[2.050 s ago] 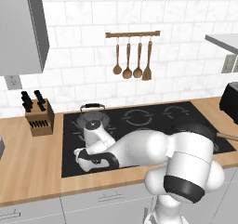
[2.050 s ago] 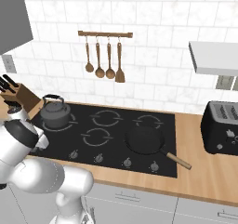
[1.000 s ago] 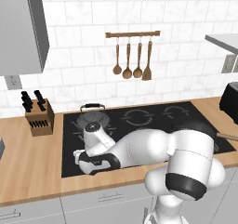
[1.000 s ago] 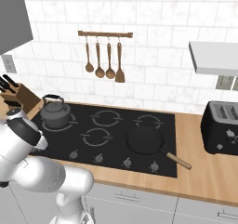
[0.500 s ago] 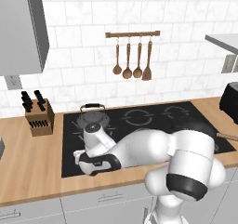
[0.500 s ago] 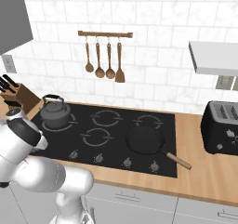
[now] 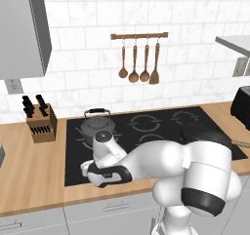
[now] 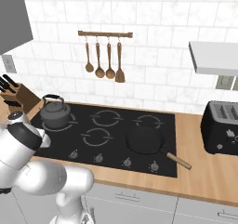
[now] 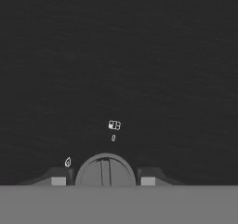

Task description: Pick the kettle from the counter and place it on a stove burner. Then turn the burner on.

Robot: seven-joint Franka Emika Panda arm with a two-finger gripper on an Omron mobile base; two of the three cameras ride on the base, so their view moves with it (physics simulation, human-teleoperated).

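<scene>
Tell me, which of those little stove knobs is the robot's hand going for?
The leftmost knob: it sits between the gripper fingertips, while the other knobs stand further right.

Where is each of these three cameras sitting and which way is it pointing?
Left base view: behind the arm's left, looking down at the cooktop; the white arm reaches toward its front edge.
Right base view: behind its right, same cooktop, arm at lower left.
Hand view: on the hand, facing the black glass, gripper straddling a knob.
Both base views share the kettle, sitting on a burner.

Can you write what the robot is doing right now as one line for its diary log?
squat dark grey kettle: on black glass cooktop, back-left ring | claw: fingertips either side of round grey knob | grip: unclear
</scene>
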